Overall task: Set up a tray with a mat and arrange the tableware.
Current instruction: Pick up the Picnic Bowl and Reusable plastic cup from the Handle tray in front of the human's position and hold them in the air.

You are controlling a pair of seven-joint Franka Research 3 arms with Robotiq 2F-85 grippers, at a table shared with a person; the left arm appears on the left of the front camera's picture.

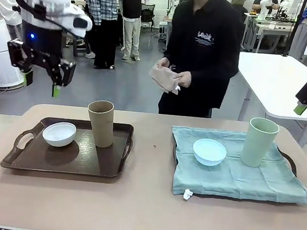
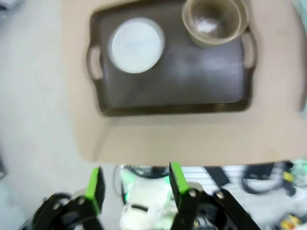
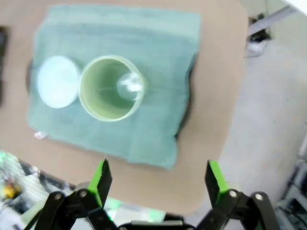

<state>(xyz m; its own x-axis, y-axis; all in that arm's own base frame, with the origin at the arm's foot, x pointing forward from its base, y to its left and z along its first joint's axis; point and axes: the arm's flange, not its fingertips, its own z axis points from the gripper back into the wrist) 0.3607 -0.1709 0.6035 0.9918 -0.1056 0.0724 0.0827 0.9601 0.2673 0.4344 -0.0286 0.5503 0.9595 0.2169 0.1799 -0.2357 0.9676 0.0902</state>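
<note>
Cloth mat (image 1: 244, 179), glossy plastic tray (image 1: 58, 163), matt tan cup (image 1: 101, 124)

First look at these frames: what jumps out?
Two trays sit side by side on the table. The dark brown tray on the left is bare under its white bowl and tan cup, while a teal mat covers the right tray and carries the light blue bowl and pale green cup. Across the table a person holds a folded beige cloth. The left gripper and right gripper hover high, open and empty.
</note>
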